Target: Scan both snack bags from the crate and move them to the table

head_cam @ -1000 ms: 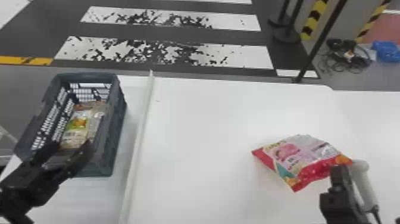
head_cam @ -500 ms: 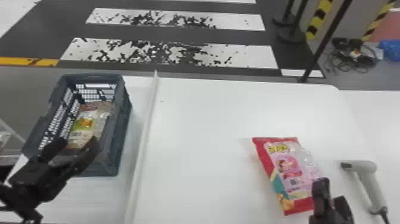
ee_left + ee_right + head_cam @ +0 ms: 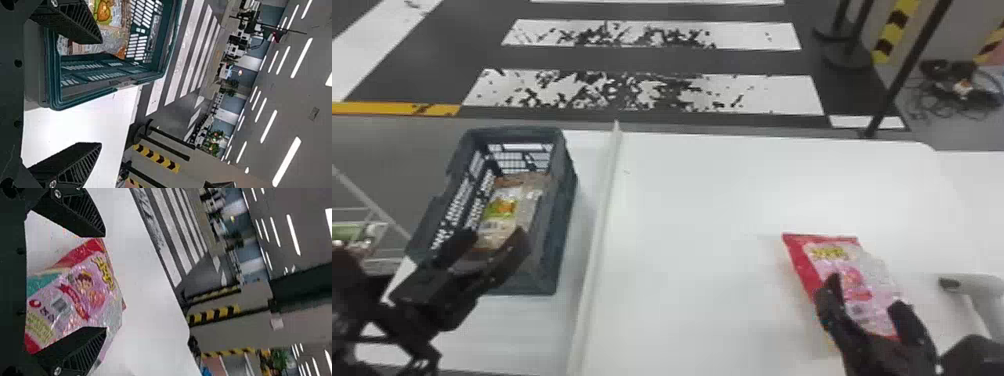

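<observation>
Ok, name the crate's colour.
The crate is dark teal; the left wrist view shows it best.

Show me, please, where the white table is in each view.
Head view: table spans the centre and right, under the pink snack bag.
Left wrist view: table lies beside the crate, between the jaws.
Right wrist view: table lies around the same bag and beyond it.
Shared landmark: white floor stripes, beyond the table.

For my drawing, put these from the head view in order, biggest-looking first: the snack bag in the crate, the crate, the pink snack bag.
1. Crate
2. Pink snack bag
3. Snack bag inside the crate
</observation>
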`<state>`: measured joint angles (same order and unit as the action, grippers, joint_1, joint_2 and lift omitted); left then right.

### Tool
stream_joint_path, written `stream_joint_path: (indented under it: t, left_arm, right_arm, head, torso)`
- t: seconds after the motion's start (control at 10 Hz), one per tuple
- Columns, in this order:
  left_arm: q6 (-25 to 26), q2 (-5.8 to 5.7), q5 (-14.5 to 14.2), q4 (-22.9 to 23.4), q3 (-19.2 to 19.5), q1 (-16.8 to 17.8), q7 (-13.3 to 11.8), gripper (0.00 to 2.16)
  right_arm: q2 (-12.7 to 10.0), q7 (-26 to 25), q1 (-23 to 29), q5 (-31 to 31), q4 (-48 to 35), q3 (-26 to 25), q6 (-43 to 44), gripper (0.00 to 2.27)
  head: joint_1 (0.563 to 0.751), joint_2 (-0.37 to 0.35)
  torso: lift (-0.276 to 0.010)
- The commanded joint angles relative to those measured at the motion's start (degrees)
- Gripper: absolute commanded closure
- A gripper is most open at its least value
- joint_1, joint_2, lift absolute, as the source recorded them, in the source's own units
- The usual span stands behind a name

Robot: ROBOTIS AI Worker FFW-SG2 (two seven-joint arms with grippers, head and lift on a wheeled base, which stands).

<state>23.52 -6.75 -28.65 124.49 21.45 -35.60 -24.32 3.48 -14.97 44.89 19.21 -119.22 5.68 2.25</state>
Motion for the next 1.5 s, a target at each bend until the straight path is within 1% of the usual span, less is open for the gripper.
stream_joint_path:
  t: [0.0,0.1,0.2,0.3,0.5,0.6,0.8,1.0,1.1,1.3,1.4]
  left_arm:
    - [0.0,-0.01,0.0,0.2,0.3,-0.2,0.0,0.07]
    - [0.0,-0.01,0.0,0.2,0.4,-0.3,0.0,0.07]
    - [0.0,-0.01,0.3,0.2,0.2,-0.3,0.1,0.07]
    - [0.0,0.07,0.4,0.3,0.0,-0.5,0.1,0.07]
    - [0.0,0.16,1.7,0.6,-0.9,-0.6,0.1,0.07]
    - [0.2,0.34,1.9,0.6,-1.1,-0.7,0.1,0.07]
    - [0.2,0.51,2.5,0.9,-1.6,-0.8,0.1,0.07]
    - [0.0,0.51,2.5,0.9,-1.7,-0.8,0.1,0.07]
    - [0.0,0.51,2.5,0.9,-1.7,-0.8,0.1,0.07]
    - [-0.2,0.25,2.5,0.9,-1.4,-0.8,0.1,0.07]
    - [-0.2,0.16,2.5,0.8,-1.4,-0.8,0.0,0.07]
  right_arm:
    - [0.0,5.0,-2.0,-9.2,0.1,-0.8,-4.3,0.07]
    - [0.4,12.0,-3.5,-10.9,1.3,-2.4,-4.8,0.29]
    - [0.4,18.4,-5.6,-10.4,2.7,-5.0,-8.2,1.22]
    - [0.4,21.0,-7.4,-10.1,4.2,-6.6,-11.9,2.25]
    - [0.4,25.0,-9.7,-9.9,8.1,-7.9,-10.1,2.25]
    - [0.4,25.8,-10.5,-10.2,9.0,-7.9,-10.3,2.25]
    - [0.4,26.4,-12.0,-10.4,9.6,-7.1,-11.9,2.25]
    - [0.3,26.3,-13.9,-10.5,11.1,-5.9,-15.7,2.25]
    - [0.0,26.0,-14.7,-10.9,12.6,-5.3,-16.1,2.25]
    - [-0.1,22.7,-15.3,-10.8,13.7,-5.4,-14.5,2.25]
    - [-0.1,21.1,-15.4,-10.2,13.7,-5.9,-13.8,2.25]
  head:
    - [0.695,0.105]
    - [0.695,0.133]
    - [0.695,0.158]
    - [0.695,0.166]
    - [0.695,0.141]
    - [0.695,0.128]
    - [0.695,0.126]
    - [0.695,0.133]
    - [0.695,0.136]
    - [0.695,0.147]
    - [0.695,0.137]
  torso:
    - [-0.087]
    - [-0.087]
    - [-0.087]
    - [-0.087]
    - [-0.087]
    - [-0.087]
    - [-0.087]
    - [-0.087]
    - [-0.087]
    - [-0.087]
    - [-0.087]
